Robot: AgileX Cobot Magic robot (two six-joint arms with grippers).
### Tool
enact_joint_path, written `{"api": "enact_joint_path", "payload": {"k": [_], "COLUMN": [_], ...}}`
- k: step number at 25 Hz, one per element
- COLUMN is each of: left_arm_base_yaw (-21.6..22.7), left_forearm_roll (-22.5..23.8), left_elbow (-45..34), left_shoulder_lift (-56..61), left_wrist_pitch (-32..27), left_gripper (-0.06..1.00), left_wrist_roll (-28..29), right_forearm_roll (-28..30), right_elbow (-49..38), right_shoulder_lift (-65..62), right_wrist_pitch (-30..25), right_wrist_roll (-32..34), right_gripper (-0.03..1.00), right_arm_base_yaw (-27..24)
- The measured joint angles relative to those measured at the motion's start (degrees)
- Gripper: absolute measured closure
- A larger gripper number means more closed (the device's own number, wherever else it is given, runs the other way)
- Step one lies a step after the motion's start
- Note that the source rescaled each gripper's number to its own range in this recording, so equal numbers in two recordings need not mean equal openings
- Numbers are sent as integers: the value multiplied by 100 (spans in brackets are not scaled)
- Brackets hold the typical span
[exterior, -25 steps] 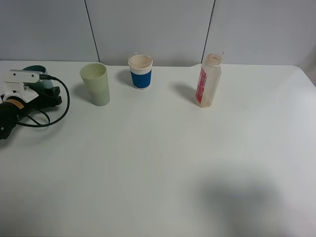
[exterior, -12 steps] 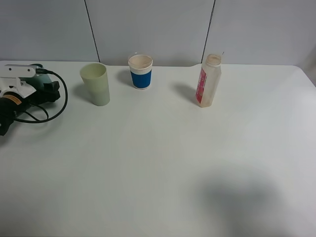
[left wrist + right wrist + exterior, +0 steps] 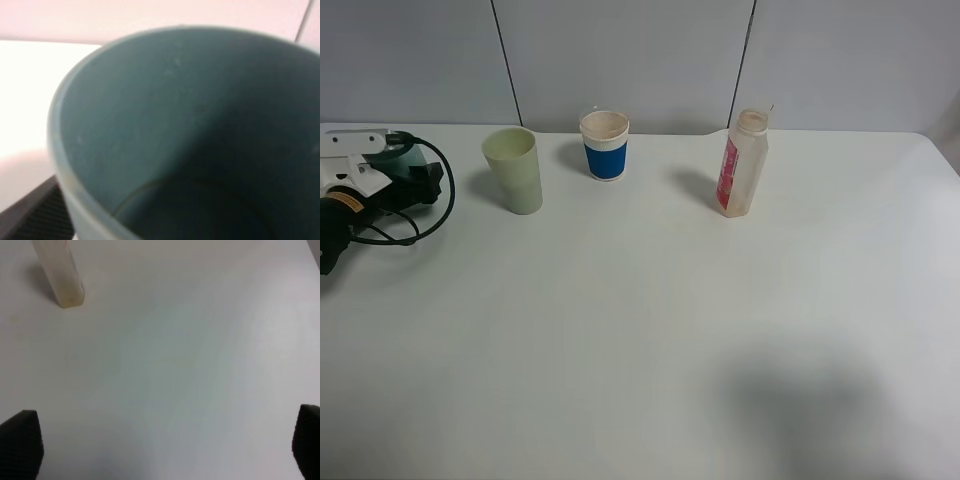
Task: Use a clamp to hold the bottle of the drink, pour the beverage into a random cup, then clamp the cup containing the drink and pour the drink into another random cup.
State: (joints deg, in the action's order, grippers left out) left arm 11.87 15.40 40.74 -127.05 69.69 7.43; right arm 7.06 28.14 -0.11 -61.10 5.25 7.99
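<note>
Table (image 3: 650,330) first: bare white top, no lip visible, so anything you knock over rolls or spills freely.

Left gripper (image 3: 415,180) sits at the far left edge of the high view, with its cable looped beside it. A teal cup (image 3: 165,125) fills its wrist view, and one finger (image 3: 35,212) shows at lower left. I can't tell whether the claw is gripping that cup or just bracketing it. If it's half-let-go and you lift or swing, the cup could tip or drag. The cable loop could also snag on a move toward centre.

Right gripper (image 3: 165,445) is spread wide and holds nothing; its tips sit in the two lower corners of its wrist view.

Bottle (image 3: 743,164) stands upright and uncapped, right of centre near the back wall, and at upper left in the right wrist view. It's tall and narrow, so an off-centre close would likely push it over before the pads seat. It looks nearly empty, so it's light and easy to shove.

Pale green cup (image 3: 513,170) is just beside the left claw. A sideways sweep from there would probably clip it.

Blue-banded cup (image 3: 605,146) at back centre is small and light, with a small mouth, so a pour from too high may miss.
</note>
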Motion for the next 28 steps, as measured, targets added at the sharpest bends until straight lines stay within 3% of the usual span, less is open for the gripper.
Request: {"api": "enact_joint_path", "payload": {"k": [3,6,13,28], "left_arm_base_yaw": [0,0,0,0], "left_forearm_roll": [11,18,13,25], "left_elbow": [0,0,-64,-202], "left_shoulder_lift": [27,107,345,996], "left_wrist_pitch": [0,0,0,-2], "left_gripper": [43,32,21,21], "left_wrist_roll": [385,720,899,722], "right_forearm_roll": [0,0,0,0], "right_elbow": [0,0,0,0], "right_shoulder_lift": [0,0,0,0], "right_wrist_pitch": [0,0,0,0], "right_wrist_roll": [0,0,0,0], "right_gripper": [-3,-3,-3,-3], "right_arm_base_yaw": [0,0,0,0]}}
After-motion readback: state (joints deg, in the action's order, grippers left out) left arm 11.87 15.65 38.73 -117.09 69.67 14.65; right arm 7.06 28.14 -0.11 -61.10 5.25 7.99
